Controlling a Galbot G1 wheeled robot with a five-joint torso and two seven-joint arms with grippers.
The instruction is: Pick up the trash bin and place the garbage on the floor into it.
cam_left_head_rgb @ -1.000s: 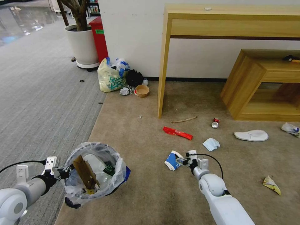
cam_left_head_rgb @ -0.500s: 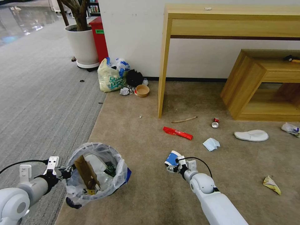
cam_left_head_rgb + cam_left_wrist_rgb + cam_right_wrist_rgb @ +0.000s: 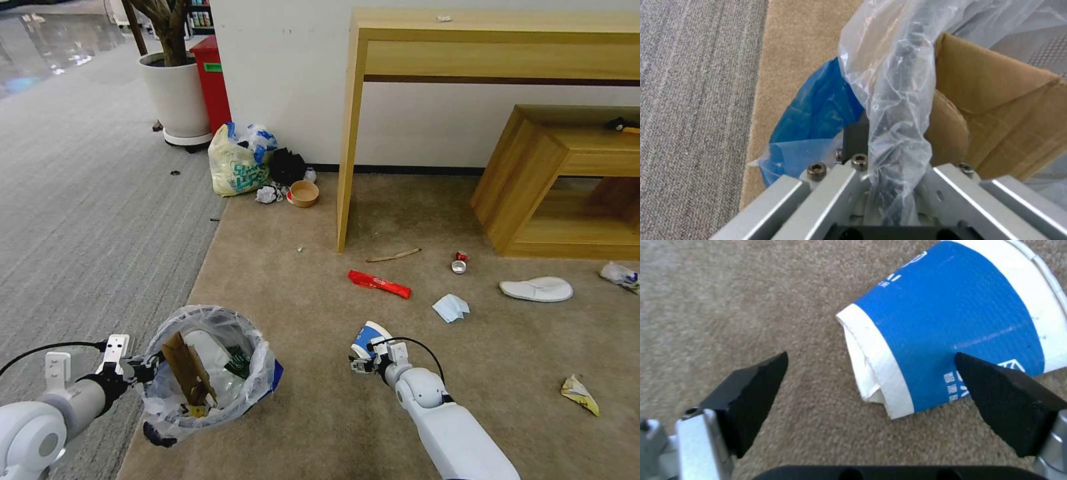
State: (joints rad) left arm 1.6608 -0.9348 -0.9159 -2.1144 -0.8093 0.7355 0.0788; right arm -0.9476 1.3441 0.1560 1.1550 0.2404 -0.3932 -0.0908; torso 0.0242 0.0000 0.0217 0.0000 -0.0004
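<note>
— Where is the trash bin [image 3: 207,363] sitting?

— Left of the blue-white paper cup [image 3: 363,339], off the floor [image 3: 320,413]; the left gripper [image 3: 137,369] is pinching its bagged rim.

— And the right gripper [image 3: 362,363]?

— Its fingers are standing spread beside the flattened cup.

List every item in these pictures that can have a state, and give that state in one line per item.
Trash bin: lifted, upright, partly filled, cardboard sticking up.
Left hand: shut on the bin's rim.
Right hand: open, at the cup.
Blue-white paper cup: on its side, base crushed, on the carpet.
Red wrapper: flat on the carpet.
White slipper: lying on the carpet.
Can: lying on the carpet.
</note>
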